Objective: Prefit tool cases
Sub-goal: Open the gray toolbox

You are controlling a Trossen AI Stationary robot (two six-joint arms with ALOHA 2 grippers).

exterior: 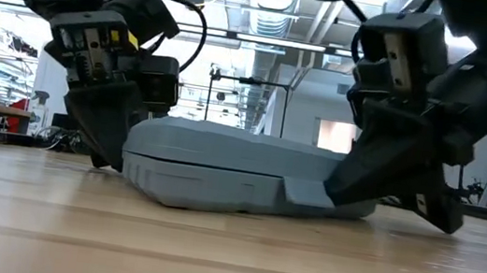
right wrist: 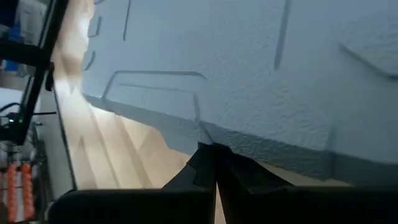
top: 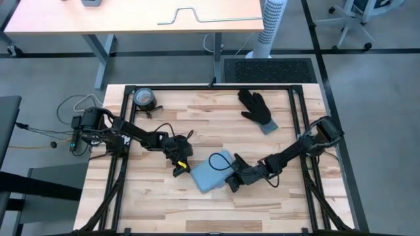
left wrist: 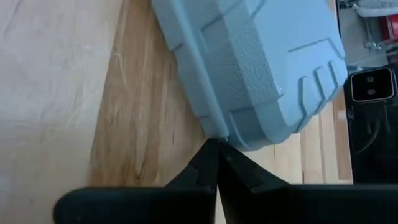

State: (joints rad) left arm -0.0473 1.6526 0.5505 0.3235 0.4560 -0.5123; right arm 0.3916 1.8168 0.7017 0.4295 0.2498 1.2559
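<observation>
The light-blue tool case (top: 211, 172) lies shut and flat on the wooden table, a little near of its middle; the low view shows its bottom resting on the wood (exterior: 238, 178). My left gripper (top: 178, 169) stands at the case's left side, fingers shut. My right gripper (top: 233, 183) stands at its near right corner, fingers also shut. Each wrist view shows the shut tips right at the case's side wall (left wrist: 249, 74) (right wrist: 249, 74). My left gripper touches the case's left side wall at the seam line (left wrist: 219, 132) with the tips of its shut fingers, coming from the table's left and slanting down. The case stays flat on the table. My right gripper sets its shut fingertips against the lower edge of the case's right side (right wrist: 212, 138), coming from the table's right and slanting down. The case rests on the table there too.
A black glove with a grey cuff (top: 257, 108) lies at the far right of the table. A round dark roll (top: 144, 98) sits at the far left corner. Black frame rails (top: 298, 118) run along both sides. Bare wood lies near of the case.
</observation>
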